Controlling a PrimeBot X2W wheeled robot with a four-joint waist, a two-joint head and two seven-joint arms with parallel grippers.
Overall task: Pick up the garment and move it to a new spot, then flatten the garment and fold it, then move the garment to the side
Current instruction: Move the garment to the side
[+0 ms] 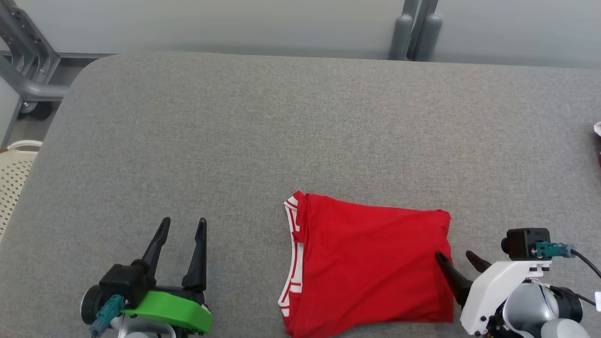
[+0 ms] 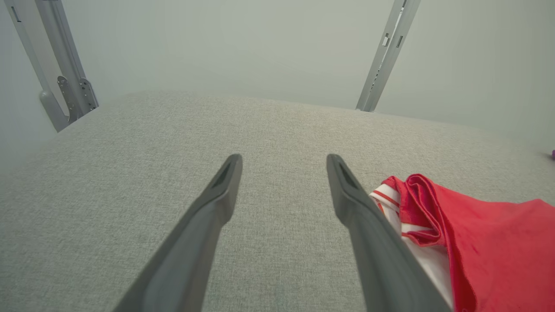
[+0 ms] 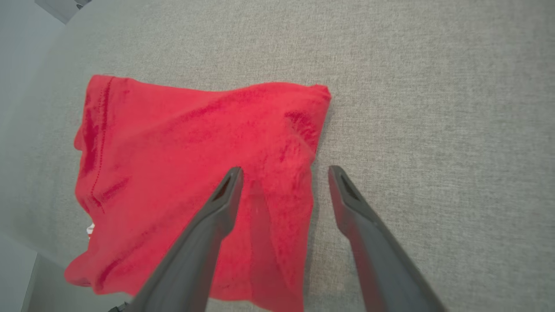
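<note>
The garment (image 1: 371,263) is red with white-and-red striped trim on its left edge, folded into a rough rectangle near the table's front edge, right of centre. My right gripper (image 1: 455,256) stands open at its right edge, one finger over the cloth and the other over bare table, holding nothing; the right wrist view shows the garment (image 3: 195,173) under and left of that gripper (image 3: 284,171). My left gripper (image 1: 184,223) is open and empty over bare table, well left of the garment. In the left wrist view, the gripper (image 2: 284,160) has the garment's trimmed corner (image 2: 455,234) just to its right.
The grey fabric-covered table (image 1: 263,131) spreads wide behind and left of the garment. A cream perforated basket (image 1: 14,173) sits off the left edge, with a metal frame (image 1: 28,61) behind it. A small pale object (image 1: 597,129) lies at the table's right edge.
</note>
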